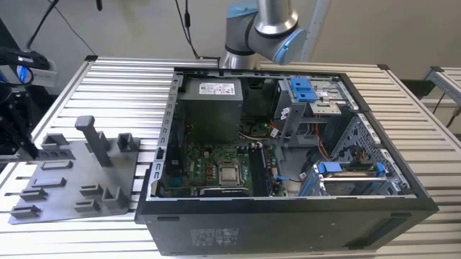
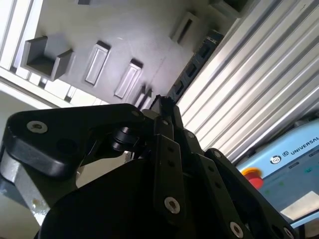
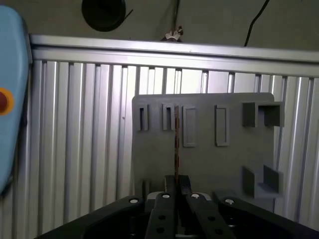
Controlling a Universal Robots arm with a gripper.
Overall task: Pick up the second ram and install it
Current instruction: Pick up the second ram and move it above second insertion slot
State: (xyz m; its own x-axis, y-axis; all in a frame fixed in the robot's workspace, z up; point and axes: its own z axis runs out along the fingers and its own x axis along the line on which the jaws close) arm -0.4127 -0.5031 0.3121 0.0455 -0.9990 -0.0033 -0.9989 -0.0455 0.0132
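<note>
Slipping is the chief risk here. The gripper has its fingers drawn almost together on the second ram, a thin board seen edge-on in the first wrist view. Only the middle of the board sits between them. So narrow a hold could let the stick tilt or slide if the arm swings quickly. I cannot tell whether its far end is clear of the slots in the gray holder plate. If it is not, a sideways move would lever it against a slot wall. The open computer case fills the centre and right of the exterior view, well apart from the plate. Cables and blue drive clips crowd its inside, so a stick carried crooked would likely snag or jam rather than seat.

The arm rises from its base at the upper centre of the exterior view, behind the case. Its wrist looks straight down on the holder plate, which lies on the slatted table at the exterior view's left. The fingers point down at the plate's row of narrow slots.
</note>
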